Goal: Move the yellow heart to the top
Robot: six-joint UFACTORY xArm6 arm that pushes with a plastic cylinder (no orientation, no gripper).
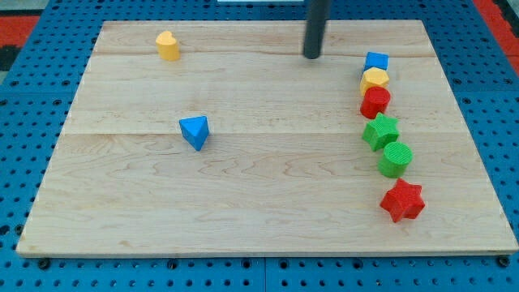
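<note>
Eight small blocks sit on the pale wooden board [243, 203], and the board itself rests on a blue pegboard table [24, 97]. Next in size, the dark rod comes down from the view's top, and its lower end, my tip [312, 56], rests on bare wood near the top edge, touching nothing; no jaws here, just a plain rod carrying nothing. A column of six blocks runs down the view's right: blue cube [376, 61], yellow rounded block [375, 79], red rounded block [375, 101], green star [380, 131], green cylinder [396, 159], red star [402, 200]. Alone at centre-left stands the blue triangular block [195, 131]. Smallest to my eye, the yellow heart [168, 45] already sits near the top-left edge, well apart from the tip. Nothing blocks the wood between them, I'd judge.
</note>
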